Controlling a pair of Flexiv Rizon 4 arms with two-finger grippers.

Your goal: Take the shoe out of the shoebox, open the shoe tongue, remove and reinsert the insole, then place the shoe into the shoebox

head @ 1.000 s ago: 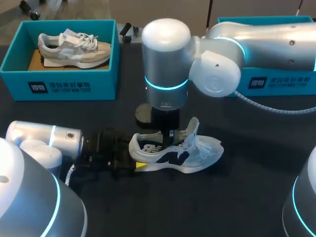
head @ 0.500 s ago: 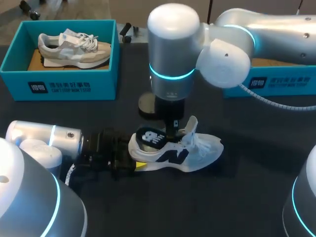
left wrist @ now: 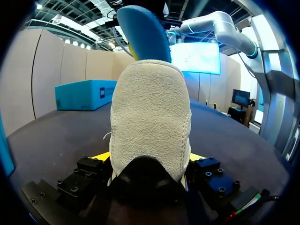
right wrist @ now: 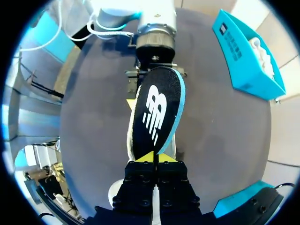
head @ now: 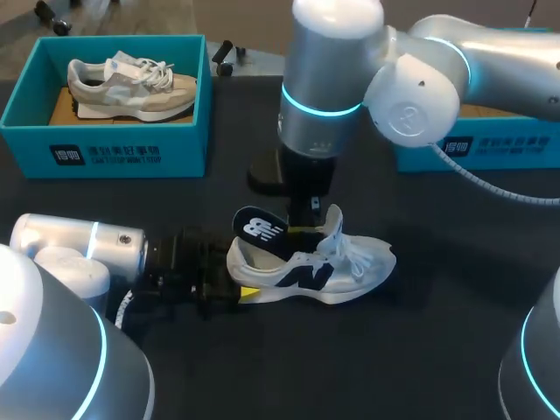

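Note:
A white shoe [head: 319, 267] with a dark side logo lies on the dark table, toe to the right. My left gripper [head: 239, 282] is shut on its heel; in the left wrist view the suede heel [left wrist: 150, 117] fills the gap between the yellow fingertips [left wrist: 101, 155]. My right gripper [head: 311, 229] hangs over the shoe's opening, shut on one edge of the black insole [head: 261, 228]. The insole [right wrist: 158, 110] sticks up and back toward the heel, mostly out of the shoe; its blue underside [left wrist: 143, 33] shows above the heel. The tongue [head: 334, 226] stands upright.
A teal shoebox [head: 26, 131] at the back left holds a beige shoe [head: 131, 86]. A second teal box [head: 490, 144] sits at the back right, partly behind my right arm [head: 411, 79]. A black round part of my right arm hangs behind the shoe.
My right gripper has risen and shifted right, drawing the insole up out of the shoe. The left gripper and the shoe have stayed put.

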